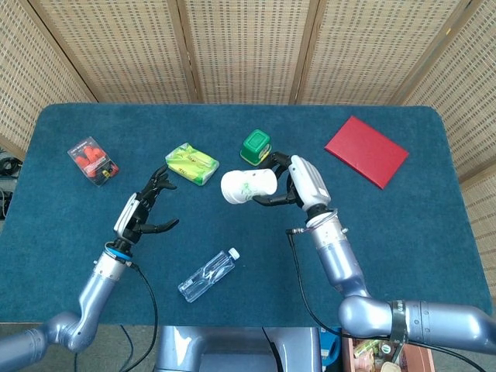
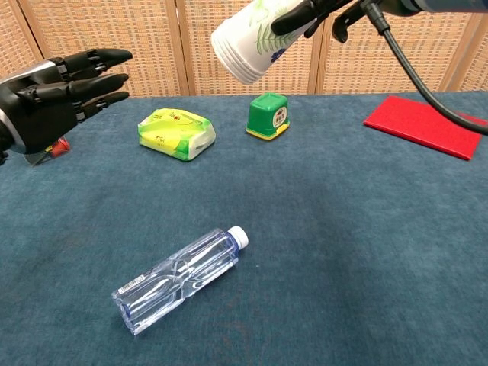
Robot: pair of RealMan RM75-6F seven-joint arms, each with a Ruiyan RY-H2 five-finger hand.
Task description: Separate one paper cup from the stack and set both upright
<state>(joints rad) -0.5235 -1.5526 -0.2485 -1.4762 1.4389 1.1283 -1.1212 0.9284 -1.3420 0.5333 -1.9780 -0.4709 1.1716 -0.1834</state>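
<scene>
A stack of white paper cups [image 1: 248,187] [image 2: 248,43] with a green leaf print hangs on its side above the table, its open end pointing left. My right hand [image 1: 298,183] [image 2: 320,13] grips the stack from its right end. My left hand [image 1: 146,208] [image 2: 53,93] is raised off the table to the left of the cups, fingers spread and empty, a clear gap between it and the stack.
A clear plastic bottle [image 1: 207,274] [image 2: 179,279] lies on its side near the front. A yellow-green packet [image 1: 191,163] [image 2: 176,133] and a green box [image 1: 255,146] [image 2: 268,116] sit under and behind the cups. A red booklet [image 1: 366,150] lies at the back right, a red packet [image 1: 92,160] at the back left.
</scene>
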